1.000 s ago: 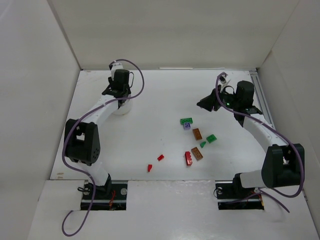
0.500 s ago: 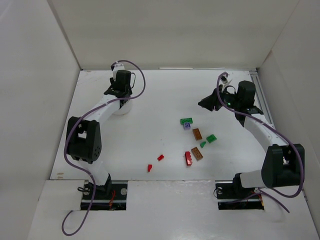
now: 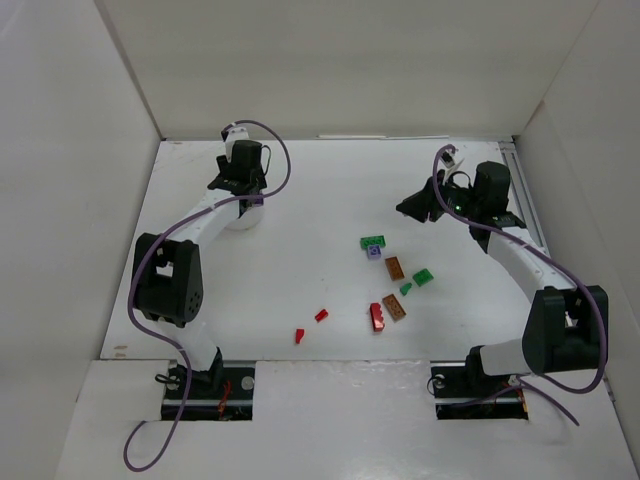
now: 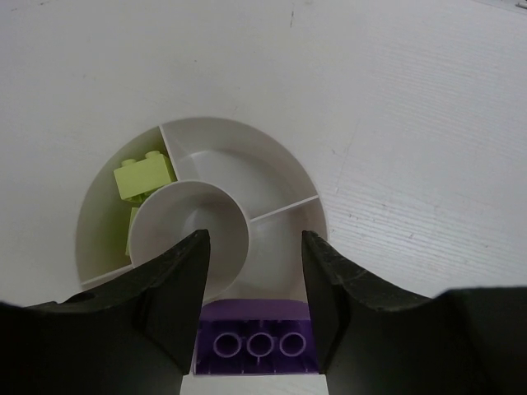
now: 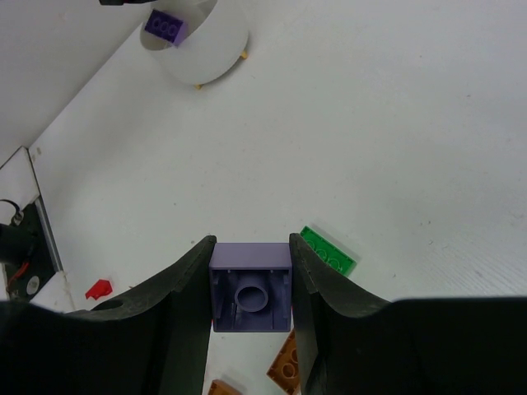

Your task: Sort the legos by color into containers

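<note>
Purple brick (image 4: 255, 350) btwn L pincer (image 4: 255, 239) jaws over cup (image 4: 230, 156), grip unclear, R pincer (image 5: 251, 243) clamping lilac brick (image 5: 251, 292)

Cup (image 4: 222, 152): smooth white plastic, satin. Purple brick (image 4: 257, 333), lavender brick (image 5: 251, 288): smooth plastic. Bench (image 4: 412, 123): matt, fine-grained. Fingers (image 4: 169, 288): matt black.

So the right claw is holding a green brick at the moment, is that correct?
Not quite: the right claw is holding a purple brick, not a green one. The right wrist view shows it clamped between the jaws.
</note>
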